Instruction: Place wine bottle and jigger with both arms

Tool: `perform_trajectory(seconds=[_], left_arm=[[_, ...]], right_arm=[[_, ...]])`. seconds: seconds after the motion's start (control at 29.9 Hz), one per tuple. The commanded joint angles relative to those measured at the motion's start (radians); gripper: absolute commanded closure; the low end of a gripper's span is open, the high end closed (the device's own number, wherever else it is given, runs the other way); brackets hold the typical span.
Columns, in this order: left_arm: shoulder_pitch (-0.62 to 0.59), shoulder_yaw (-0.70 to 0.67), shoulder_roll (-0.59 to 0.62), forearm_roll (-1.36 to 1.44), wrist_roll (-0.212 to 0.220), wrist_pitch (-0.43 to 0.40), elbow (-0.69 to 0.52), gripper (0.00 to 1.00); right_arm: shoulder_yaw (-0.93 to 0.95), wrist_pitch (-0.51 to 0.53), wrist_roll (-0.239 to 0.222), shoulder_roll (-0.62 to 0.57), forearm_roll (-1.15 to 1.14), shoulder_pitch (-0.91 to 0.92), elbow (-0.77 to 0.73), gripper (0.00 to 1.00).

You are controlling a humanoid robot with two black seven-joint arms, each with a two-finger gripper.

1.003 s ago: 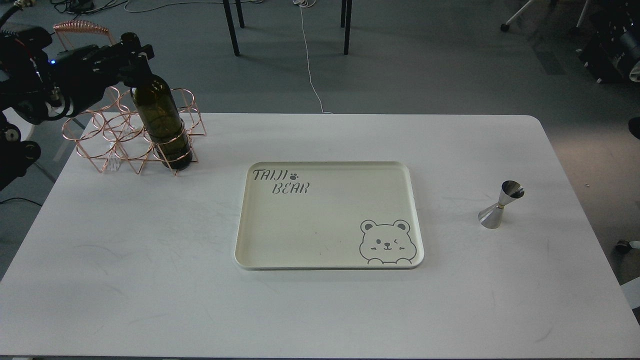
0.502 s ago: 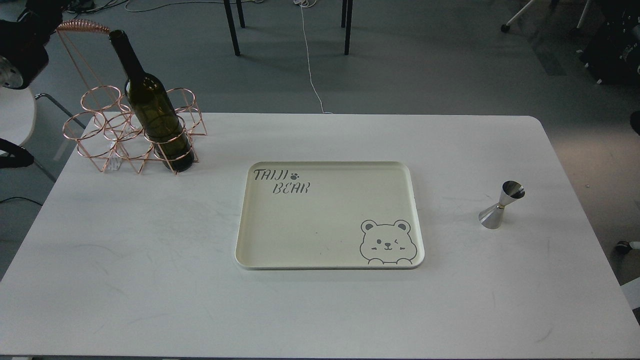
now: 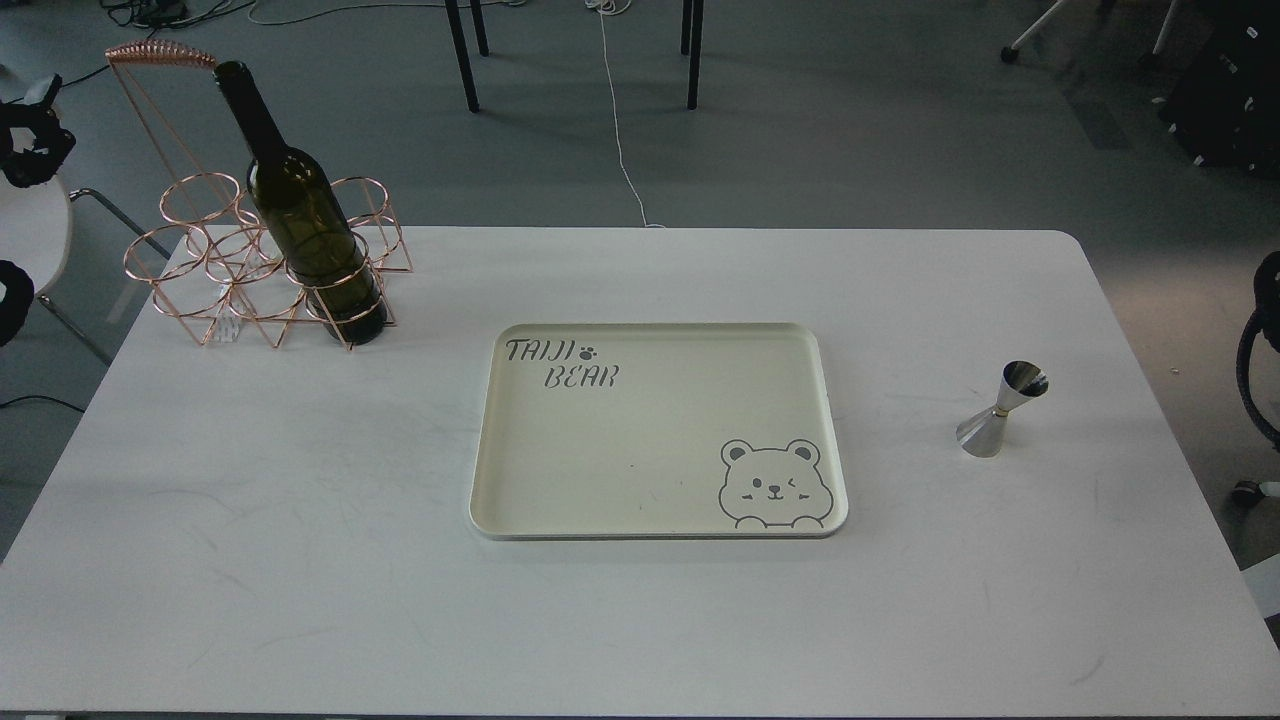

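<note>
A big white table with round corners (image 3: 300, 560) fills most of the view. In the middle of it lies a flat cream tray with a low rim (image 3: 655, 335), and on the tray are the dark words "TAIJI BEAR" and a drawing of a winking bear. At the far left corner of the table stands a shiny copper-pink wire rack made of rings (image 3: 225, 270), with a tall handle that has a curly coil on top. The tall dark green glass wine bottle (image 3: 305, 225) stands in the front right ring of that rack, and its long neck leans a little to the left. Nothing is holding it. Far over on the right side of the table, well apart from the tray, stands the small shiny silver jigger shaped like an hourglass (image 3: 1002, 410), upright on its wider end. Only small black bits of the robot's arms peek in: a piece of the left arm (image 3: 25, 140) at the left edge and a curved piece of the right arm (image 3: 1262, 345) at the right edge. Neither gripper can be seen in full, so I cannot tell how wide they are or what they hold.
</note>
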Motion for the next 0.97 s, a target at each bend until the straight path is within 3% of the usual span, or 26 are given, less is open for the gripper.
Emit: perform_trajectory(seconds=[0.0, 0.13, 0.4, 0.94], left_arm=[[0.019, 0.0, -0.054, -0.146, 0.005, -0.099, 0.106, 0.02], [0.074, -0.016, -0.108, -0.231, 0.003, -0.154, 0.163, 0.02], [0.232, -0.256, -0.189, -0.243, 0.011, -0.154, 0.157, 0.02], [0.259, -0.247, -0.189, -0.234, 0.005, -0.154, 0.125, 0.02]], right_arm=[[0.002, 0.061, -0.018, 0.001, 0.112, -0.036, -0.001, 0.01], [0.014, 0.135, -0.033, 0.007, 0.192, -0.073, -0.019, 0.01], [0.14, 0.181, -0.05, 0.051, 0.25, -0.152, -0.019, 0.01], [0.184, 0.29, -0.051, 0.097, 0.254, -0.258, -0.013, 0.01]])
